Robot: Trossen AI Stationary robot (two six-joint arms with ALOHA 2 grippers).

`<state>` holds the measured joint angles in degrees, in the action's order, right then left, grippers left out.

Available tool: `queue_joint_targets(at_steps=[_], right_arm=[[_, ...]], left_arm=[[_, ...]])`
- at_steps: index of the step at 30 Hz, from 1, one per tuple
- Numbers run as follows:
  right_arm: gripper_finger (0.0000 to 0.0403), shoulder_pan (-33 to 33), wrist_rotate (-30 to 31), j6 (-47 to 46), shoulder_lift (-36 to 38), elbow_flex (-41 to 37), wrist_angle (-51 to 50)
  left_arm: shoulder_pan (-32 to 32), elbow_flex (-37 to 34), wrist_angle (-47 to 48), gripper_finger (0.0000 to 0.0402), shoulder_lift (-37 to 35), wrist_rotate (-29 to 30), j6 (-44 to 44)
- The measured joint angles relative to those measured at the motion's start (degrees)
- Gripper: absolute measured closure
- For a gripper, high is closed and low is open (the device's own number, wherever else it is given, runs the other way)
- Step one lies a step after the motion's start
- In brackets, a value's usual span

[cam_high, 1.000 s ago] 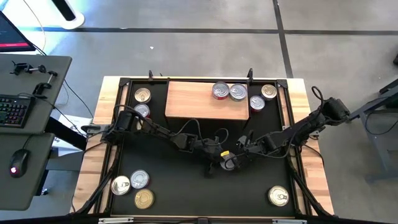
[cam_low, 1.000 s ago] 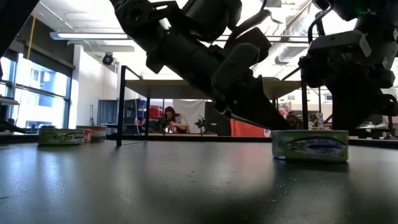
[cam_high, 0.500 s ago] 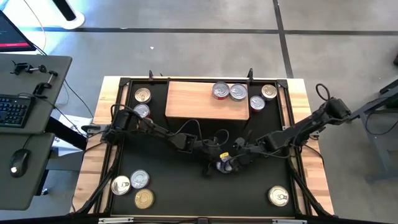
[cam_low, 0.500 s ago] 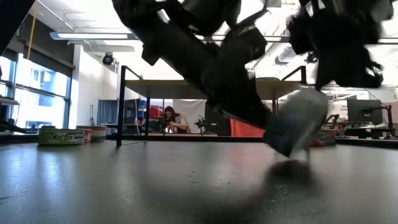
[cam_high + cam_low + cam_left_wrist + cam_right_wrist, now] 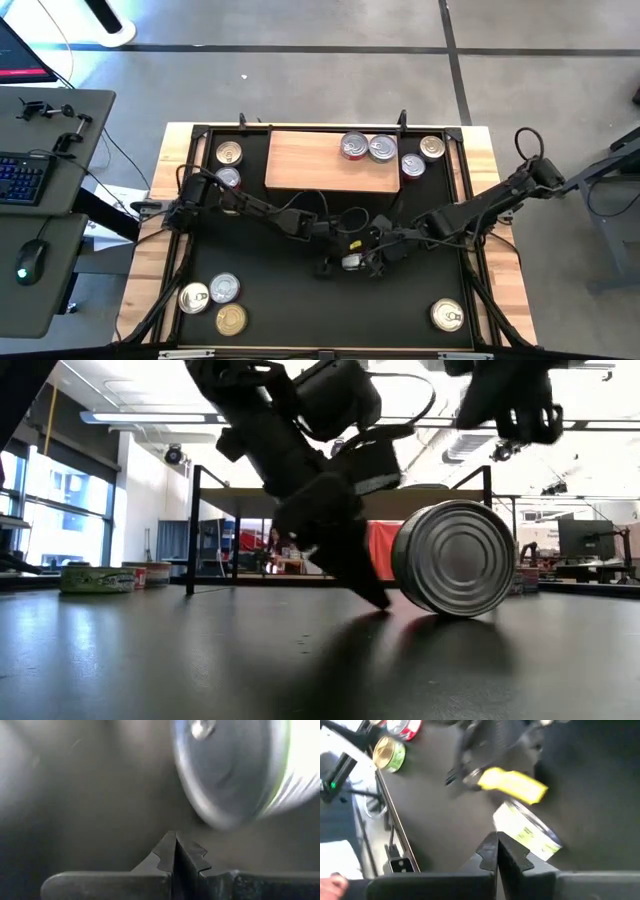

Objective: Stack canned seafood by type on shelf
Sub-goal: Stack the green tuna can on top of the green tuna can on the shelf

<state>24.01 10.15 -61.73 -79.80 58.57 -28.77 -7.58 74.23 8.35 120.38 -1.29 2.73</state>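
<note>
Near edge of the black mat (image 5: 300,300): three tins (image 5: 212,302) at the left corner, one tin (image 5: 447,315) at the right corner.

Mat centre: both grippers meet. A tin (image 5: 458,557) stands on its edge here, flat silver face toward the low camera, resting on the mat. From above it shows as a pale spot (image 5: 352,261) between the two grippers.

Left gripper (image 5: 175,851): fingers clenched together, empty, tips down at the mat. The tipped tin (image 5: 240,770) sits just beyond the tips, apart from them, off to one side. In the low view the gripper (image 5: 372,598) touches down just beside the tin.

Right gripper (image 5: 496,849): fingers pressed shut, empty. The same tin (image 5: 529,836), green-and-white side showing, lies just past the tips, not between them.

Far side: shelf (image 5: 330,160) with two tins (image 5: 367,147) on its right end; two more tins (image 5: 422,157) on the mat just right of it, three tins (image 5: 228,165) left of it.
</note>
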Motion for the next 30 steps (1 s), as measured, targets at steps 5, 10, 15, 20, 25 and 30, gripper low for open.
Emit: queue_joint_targets(at_steps=[5, 10, 15, 20, 25, 30], right_arm=[[0.0402, -0.66, -0.13, 9.26, 0.1, 7.02, -5.9], [0.0366, -3.26, -3.11, 16.92, 0.12, 10.77, -12.06], [0.0252, -5.7, -9.9, 23.95, -0.99, 10.54, -13.06], [0.0125, -6.03, -12.3, 34.81, -5.43, 10.02, -15.72], [0.0054, -6.03, -12.19, 44.29, -10.58, 10.0, -20.02], [0.0042, -6.03, -12.1, 48.86, -14.78, 9.95, -24.81]], left_arm=[[2.86, -0.17, 9.27, 0.0402, -5.27, 4.52, 2.92], [3.87, -3.1, 16.37, 0.0401, -12.03, 11.49, 0.71], [1.36, -9.56, 14.38, 0.0401, -21.56, 13.38, -7.75], [-4.48, -16.36, 9.69, 0.0401, -30.64, 14.97, -18.2], [-11.14, -18.26, 7.25, 0.0401, -36.54, 17.01, -22.09], [-16.25, -18.18, 8.13, 0.0401, -41.22, 22.23, -25.18]])
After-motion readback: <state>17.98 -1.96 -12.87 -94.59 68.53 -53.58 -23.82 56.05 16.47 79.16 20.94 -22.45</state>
